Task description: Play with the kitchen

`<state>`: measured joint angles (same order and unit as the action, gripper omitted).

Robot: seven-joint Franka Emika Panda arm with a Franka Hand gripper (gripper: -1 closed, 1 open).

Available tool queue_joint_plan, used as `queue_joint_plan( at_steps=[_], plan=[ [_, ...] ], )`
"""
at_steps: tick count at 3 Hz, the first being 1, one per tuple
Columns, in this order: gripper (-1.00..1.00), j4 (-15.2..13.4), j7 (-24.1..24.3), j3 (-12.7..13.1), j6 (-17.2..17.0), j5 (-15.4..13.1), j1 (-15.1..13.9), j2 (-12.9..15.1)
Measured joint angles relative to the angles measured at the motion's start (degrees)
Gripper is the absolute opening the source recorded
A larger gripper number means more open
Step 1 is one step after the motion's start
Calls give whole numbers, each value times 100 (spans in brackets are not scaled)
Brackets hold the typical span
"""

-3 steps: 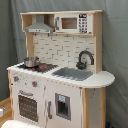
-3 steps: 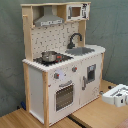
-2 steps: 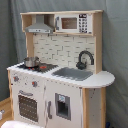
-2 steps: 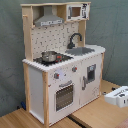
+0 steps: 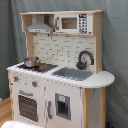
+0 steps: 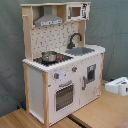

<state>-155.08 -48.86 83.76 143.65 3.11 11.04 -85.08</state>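
The kitchen [image 5: 65, 85] [image 6: 37, 90] is a white and light-wood toy unit that stands upright in both exterior views. A small metal pot [image 5: 31, 61] [image 6: 49, 56] sits on its black-red hob. Beside the hob are the grey sink [image 5: 72, 73] [image 6: 80, 51] and the curved black tap [image 5: 84, 59] [image 6: 74, 40]. The oven door [image 5: 27, 106] [image 6: 64, 95] is closed below the knobs [image 5: 35, 84] [image 6: 56, 76]. A grey hood [image 5: 40, 25] [image 6: 49, 19] and a microwave [image 5: 72, 23] [image 6: 76, 12] sit on top. The gripper shows in the second exterior view.
The kitchen stands on a wooden table [image 6: 100, 112] before a grey curtain [image 5: 115, 45]. The white blocky gripper is at the second exterior view's right edge. A pale blurred shape [image 5: 20, 124] shows at the first exterior view's bottom left.
The pale shape is still in the bottom-left corner of the first exterior view. The kitchen and the pot have not moved.
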Motion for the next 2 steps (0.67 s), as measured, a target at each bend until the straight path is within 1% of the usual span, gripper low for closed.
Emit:
queue_joint_plan(
  at_steps=[1,2],
  plan=[
    [100,38,-189,-444,272,-70,-265,-5],
    [100,126,-398,-960,495,-184,-564,-16]
  ],
)
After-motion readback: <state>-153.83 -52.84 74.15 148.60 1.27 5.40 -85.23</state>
